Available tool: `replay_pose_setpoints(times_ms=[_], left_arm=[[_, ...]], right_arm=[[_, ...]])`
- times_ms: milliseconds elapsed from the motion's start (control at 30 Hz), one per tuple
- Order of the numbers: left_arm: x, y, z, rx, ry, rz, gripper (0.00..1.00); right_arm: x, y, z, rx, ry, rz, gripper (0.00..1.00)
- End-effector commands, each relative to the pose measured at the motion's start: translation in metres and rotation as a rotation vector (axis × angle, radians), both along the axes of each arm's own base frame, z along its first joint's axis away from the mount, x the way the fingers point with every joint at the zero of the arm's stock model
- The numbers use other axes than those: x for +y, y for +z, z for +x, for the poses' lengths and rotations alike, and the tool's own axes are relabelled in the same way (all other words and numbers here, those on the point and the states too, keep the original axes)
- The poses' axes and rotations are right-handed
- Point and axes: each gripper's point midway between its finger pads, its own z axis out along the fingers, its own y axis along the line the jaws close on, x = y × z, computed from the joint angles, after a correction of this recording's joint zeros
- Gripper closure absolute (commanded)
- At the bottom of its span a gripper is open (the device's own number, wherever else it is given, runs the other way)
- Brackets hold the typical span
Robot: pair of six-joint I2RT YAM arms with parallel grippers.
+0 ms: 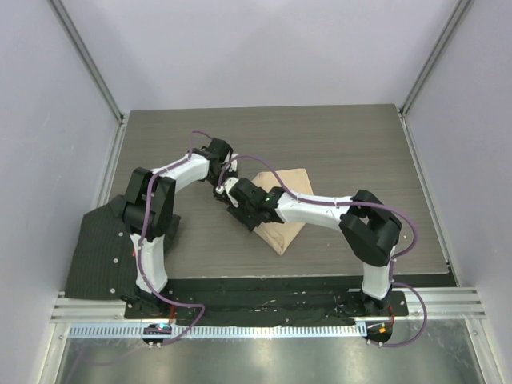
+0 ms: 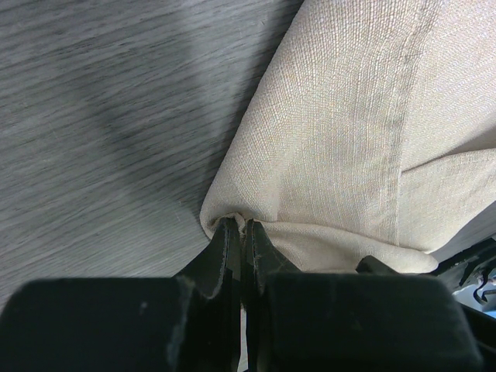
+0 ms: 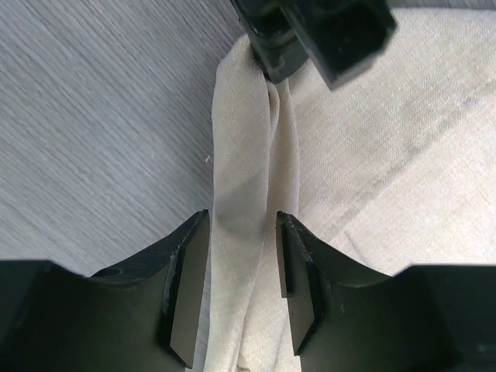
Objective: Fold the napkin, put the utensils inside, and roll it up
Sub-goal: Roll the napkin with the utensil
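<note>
Folding is the step in hand: the napkin [image 2: 341, 139] lies partly doubled over on the grey wood-grain table [image 2: 101, 116], and no utensils show in any view. The left gripper [image 2: 242, 226] has its fingers pressed together on a bunched corner of the cloth, right at its tips. The rest of the fabric spreads ahead of it and to its right. From that pinch a raised ridge of cloth runs toward the right gripper [image 3: 242, 225], whose jaws stand apart on either side of it. The fabric fills most of the gap, but the pads do not look to be squeezing it.

The cloth is a beige, coarse plain weave, soft and limp, and it creases readily; a straight seam or crease line crosses it. The next move probably calls for the right jaws to close on the ridge so the left gripper can let go as the right takes hold, or the fold may land skewed. A dark ribbed cloth [image 1: 104, 240] lies beside the left arm's base, apart from the work.
</note>
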Motion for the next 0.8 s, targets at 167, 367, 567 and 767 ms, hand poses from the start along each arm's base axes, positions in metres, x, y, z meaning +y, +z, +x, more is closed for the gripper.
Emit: replay_pose_setpoints(times_ms=[167,367,567,767], left_arm=[[0.004,-0.011,-0.004,0.029,-0.018,0.024,1.00],[0.003,-0.003,-0.001,0.001,0.005,0.013,1.00],[0.009,0.018,0.014,-0.099,0.081,0.013,0.63],[0.030,0.029,0.016,-0.164,0.158,0.042,0.33]], right_arm=[[0.006,-0.018,0.017,-0.060,-0.001,-0.037,0.54],[0.004,-0.031,0.007,0.027,0.028,-0.007,0.76],[0.000,-0.049,-0.026,0.170,0.097,0.056,0.87],[-0.001,-0.053,-0.055,0.281,0.120,0.161,0.89]])
